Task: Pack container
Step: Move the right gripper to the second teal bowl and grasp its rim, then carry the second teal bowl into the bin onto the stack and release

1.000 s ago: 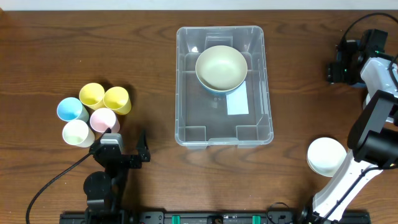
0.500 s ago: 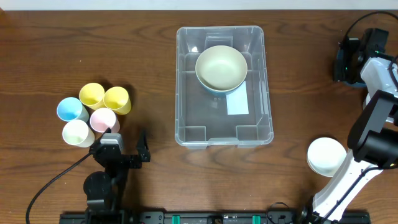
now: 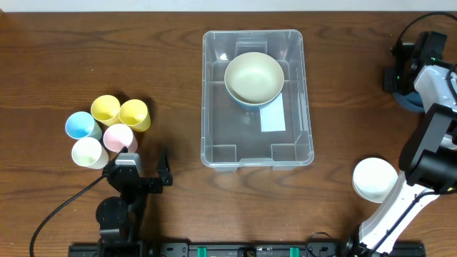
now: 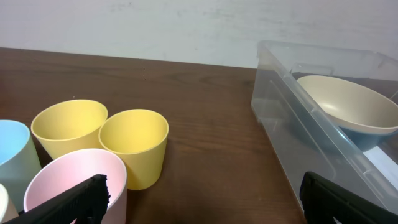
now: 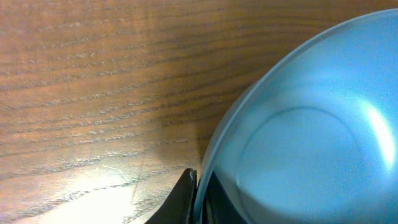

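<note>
Right claw closed on blue bowl rim, far right of container. Bowl likely light, stiff, slick: rim pinch may slip. Left claw fully open, empty.

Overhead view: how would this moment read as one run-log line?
right end effector: shut on blue bowl rim | left end effector: open, empty, by cups | container: one cream bowl inside
</note>
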Robot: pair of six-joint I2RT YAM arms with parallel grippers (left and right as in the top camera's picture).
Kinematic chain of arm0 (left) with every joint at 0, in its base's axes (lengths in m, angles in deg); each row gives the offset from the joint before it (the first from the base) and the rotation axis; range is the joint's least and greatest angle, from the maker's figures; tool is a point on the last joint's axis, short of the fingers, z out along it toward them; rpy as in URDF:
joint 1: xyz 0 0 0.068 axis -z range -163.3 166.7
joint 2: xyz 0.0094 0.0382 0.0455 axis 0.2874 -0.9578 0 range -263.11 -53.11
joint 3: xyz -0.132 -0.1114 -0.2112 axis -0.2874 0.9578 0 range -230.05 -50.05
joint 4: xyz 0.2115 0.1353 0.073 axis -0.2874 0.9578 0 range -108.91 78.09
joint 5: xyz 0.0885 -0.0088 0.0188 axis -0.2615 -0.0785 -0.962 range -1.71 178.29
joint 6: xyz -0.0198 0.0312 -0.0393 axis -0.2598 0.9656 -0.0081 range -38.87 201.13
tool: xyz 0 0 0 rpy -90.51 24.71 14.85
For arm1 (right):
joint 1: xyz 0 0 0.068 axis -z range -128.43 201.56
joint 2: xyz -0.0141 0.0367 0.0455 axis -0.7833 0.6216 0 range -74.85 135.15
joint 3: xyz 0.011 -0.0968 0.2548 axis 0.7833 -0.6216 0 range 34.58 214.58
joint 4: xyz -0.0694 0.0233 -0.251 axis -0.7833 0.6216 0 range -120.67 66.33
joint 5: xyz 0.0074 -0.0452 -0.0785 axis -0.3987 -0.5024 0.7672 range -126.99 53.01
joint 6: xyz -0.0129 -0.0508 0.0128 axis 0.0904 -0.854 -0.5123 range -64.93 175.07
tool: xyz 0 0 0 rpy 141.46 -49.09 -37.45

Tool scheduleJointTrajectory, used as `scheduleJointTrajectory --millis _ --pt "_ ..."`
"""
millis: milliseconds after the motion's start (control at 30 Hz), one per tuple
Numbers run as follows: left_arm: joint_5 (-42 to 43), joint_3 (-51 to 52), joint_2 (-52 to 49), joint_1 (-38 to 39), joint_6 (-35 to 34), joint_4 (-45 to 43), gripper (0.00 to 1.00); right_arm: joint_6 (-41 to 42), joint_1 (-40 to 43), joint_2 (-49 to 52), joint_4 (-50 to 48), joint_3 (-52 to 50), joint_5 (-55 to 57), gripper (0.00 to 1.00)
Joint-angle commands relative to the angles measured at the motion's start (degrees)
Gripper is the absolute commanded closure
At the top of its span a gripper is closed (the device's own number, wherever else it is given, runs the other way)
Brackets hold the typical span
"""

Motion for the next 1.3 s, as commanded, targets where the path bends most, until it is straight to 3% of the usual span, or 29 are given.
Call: scheduleJointTrajectory --millis 0,267,367,500,633,1000,1267 --pt "0.55 1.42 0.35 -0.39 0.79 0.66 0.02 1.86 -0.48 -0.11 1.22 5.18 -0.55 0.97" --pt "0.55 1.42 0.35 -0.39 0.79 0.66 0.02 1.81 -2.93 -0.13 14.71 25.42 -2.4 0.99" --pt "0.55 1.42 0.35 -0.39 0.79 0.66 0.02 2.64 -5.4 -0.48 20.72 34.23 -8.96 0.99" --pt "0.55 1.42 0.35 -0.39 0.79 0.66 0.02 7.1 -11.13 -1.27 26.64 43.8 -22.01 0.99" --pt "0.55 1.42 0.35 -0.39 0.79 0.66 0.02 7.37 -20.65 -1.68 33.29 50.12 -19.87 0.99" --pt "0.55 1.42 0.35 -0.39 0.79 0.66 0.02 10.56 -47.47 -1.6 41.51 50.77 1.46 0.99" --pt "0.55 1.42 0.35 -0.39 0.79 0.66 0.02 15.17 -54.29 -1.55 39.89 45.7 6.51 0.99"
